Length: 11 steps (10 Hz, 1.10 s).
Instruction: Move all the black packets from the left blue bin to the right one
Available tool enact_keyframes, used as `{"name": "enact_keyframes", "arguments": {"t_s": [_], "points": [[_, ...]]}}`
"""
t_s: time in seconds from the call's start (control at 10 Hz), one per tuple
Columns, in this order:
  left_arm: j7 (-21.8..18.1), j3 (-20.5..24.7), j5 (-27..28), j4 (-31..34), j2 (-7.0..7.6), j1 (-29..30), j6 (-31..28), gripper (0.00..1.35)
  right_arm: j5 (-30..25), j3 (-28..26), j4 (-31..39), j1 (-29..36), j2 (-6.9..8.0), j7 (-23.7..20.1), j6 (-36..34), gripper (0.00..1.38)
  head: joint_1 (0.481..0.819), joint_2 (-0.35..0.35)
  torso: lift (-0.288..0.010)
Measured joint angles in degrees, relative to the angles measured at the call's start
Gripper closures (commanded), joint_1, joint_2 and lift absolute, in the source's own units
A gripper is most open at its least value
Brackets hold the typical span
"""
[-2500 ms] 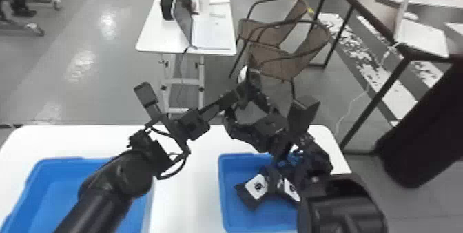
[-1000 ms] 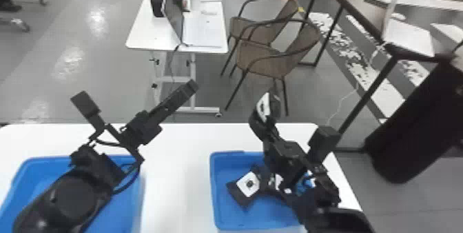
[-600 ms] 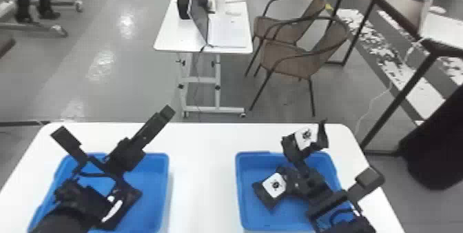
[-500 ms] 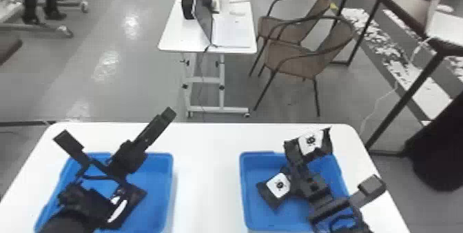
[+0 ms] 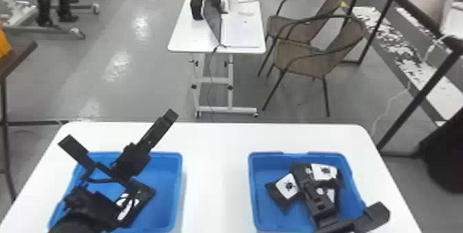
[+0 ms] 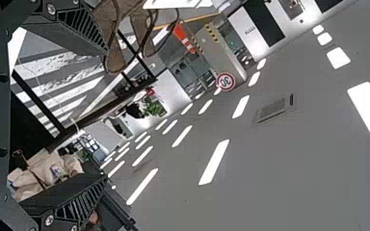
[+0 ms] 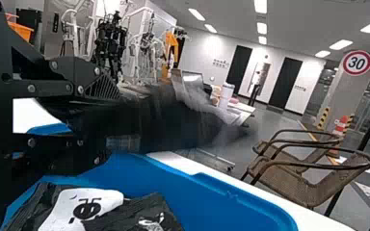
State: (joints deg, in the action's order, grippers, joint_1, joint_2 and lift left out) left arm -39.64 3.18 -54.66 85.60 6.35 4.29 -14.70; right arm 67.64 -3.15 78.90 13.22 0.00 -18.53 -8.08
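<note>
Presently releasing a black packet (image 5: 323,172) from the opening fingers of the right gripper (image 5: 306,178), above the right bin (image 5: 261,173), near the worktop's (image 5: 215,180) right edge. Down in that bin, more black packets (image 5: 286,186). Toward the left edge, another packet (image 5: 146,192) in the left bin (image 5: 176,184), beneath the left gripper (image 5: 119,129), opened wide.

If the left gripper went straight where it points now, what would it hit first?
The way ahead of the left gripper looks free nearby; the first thing in line seems to be the ceiling, though how far off is hard to judge.
</note>
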Motion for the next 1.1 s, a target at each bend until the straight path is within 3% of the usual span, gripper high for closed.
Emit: {"name": "enact_keyframes", "arguments": {"t_s": [0.1,0.4,0.7,0.9,1.1], "points": [[0.0,0.2,0.3,0.0,0.09,0.0,0.7,0.12,-0.5,0.0,-0.1,0.2,0.00,0.0,0.4,0.06,0.695,-0.036,0.000],[0.1,3.5,4.7,1.3,0.24,1.8,-0.4,0.12,-5.5,0.1,4.6,1.7,0.00,0.0,1.8,0.14,0.695,-0.015,0.000],[3.1,11.8,14.5,6.6,-0.59,5.5,-13.1,0.14,-15.3,0.6,16.2,2.3,-0.07,-1.1,1.0,0.14,0.695,0.038,0.000],[4.7,16.3,21.2,9.3,-1.82,6.6,-19.0,0.14,-15.9,0.7,19.3,0.3,-1.16,-2.9,-0.4,0.14,0.695,0.089,0.000],[6.1,19.3,30.2,12.4,-3.60,6.9,-26.1,0.14,-15.5,0.8,20.0,-0.3,-1.35,-2.9,-0.6,0.14,0.695,0.111,0.000]]}}
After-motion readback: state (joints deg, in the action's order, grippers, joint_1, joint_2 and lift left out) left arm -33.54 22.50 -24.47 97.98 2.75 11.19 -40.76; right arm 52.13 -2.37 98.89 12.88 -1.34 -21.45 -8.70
